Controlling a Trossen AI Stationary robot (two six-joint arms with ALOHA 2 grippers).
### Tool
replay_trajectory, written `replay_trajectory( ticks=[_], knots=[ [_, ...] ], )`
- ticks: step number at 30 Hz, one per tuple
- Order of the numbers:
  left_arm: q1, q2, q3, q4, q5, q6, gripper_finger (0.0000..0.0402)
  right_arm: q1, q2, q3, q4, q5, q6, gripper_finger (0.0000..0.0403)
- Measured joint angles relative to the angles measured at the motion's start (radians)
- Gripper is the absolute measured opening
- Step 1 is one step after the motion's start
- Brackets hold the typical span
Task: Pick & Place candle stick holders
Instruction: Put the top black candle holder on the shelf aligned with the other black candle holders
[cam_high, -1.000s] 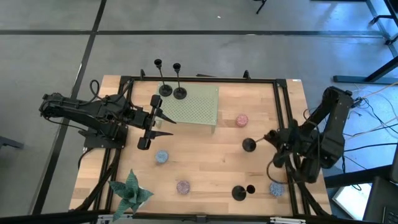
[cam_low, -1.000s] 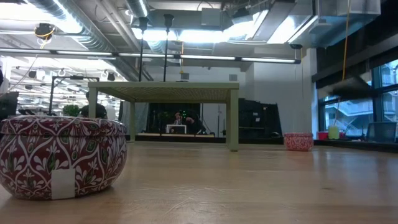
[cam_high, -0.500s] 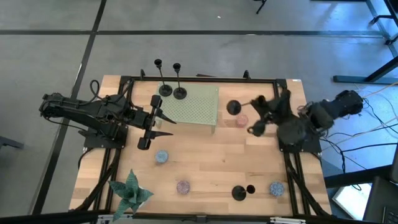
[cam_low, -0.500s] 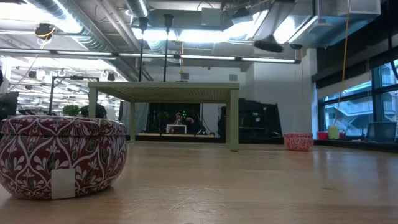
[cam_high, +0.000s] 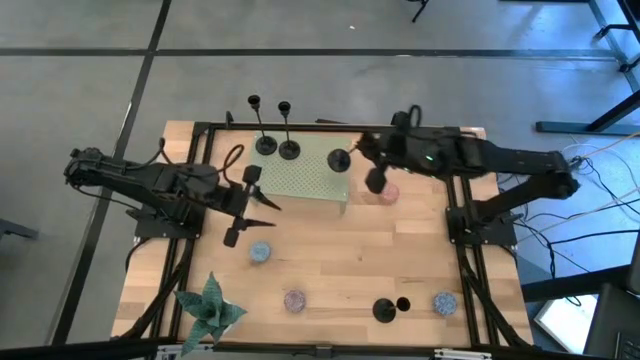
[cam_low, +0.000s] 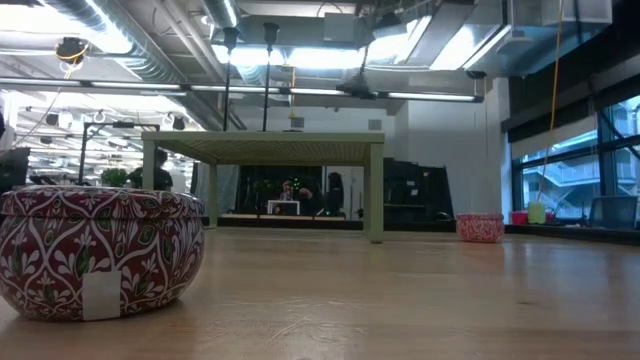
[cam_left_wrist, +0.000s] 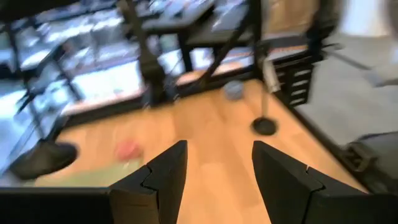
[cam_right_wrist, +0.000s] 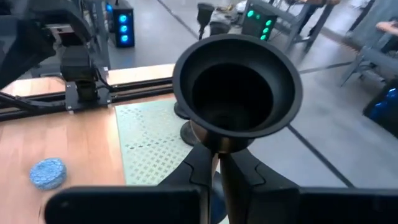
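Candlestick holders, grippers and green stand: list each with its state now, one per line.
Two candlestick holders: upright on the green stand's far edge.
Carried candlestick holder: clamped by its stem, tilted, base over the stand's right edge.
Fourth candlestick holder: standing on the table near the front edge.
Right gripper: shut on the stem.
Left gripper: open, empty.
Green stand: on its legs.

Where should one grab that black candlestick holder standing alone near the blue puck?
Probably the thin stem of the black candlestick holder, jaws coming in level from the side: it stands upright on its round base.
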Motion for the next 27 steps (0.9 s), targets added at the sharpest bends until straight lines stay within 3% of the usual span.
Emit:
replay_trajectory(
  ticks=[5,8,14,21,27],
  knots=[
    [-0.04,0.007,0.0,-0.055,-0.211,-0.079,0.0178,-0.113,0.106,0.0,0.087,-0.156,-0.04,0.0019],
    [-0.066,0.006,-0.001,-0.064,-0.272,-0.104,0.0178,-0.173,0.155,0.0,0.133,-0.249,-0.039,0.0019],
    [-0.105,0.006,-0.001,-0.067,-0.289,-0.118,0.0178,-0.267,0.179,0.0,0.196,-0.304,-0.037,0.0019],
    [-0.11,0.006,-0.001,-0.067,-0.339,-0.11,0.0178,-0.361,0.187,0.0,0.242,-0.447,0.014,0.0019],
    [-0.11,0.006,-0.001,-0.067,-0.339,-0.11,0.0178,-0.37,0.237,0.0,0.227,-0.459,-0.004,0.0019]
  ],
)
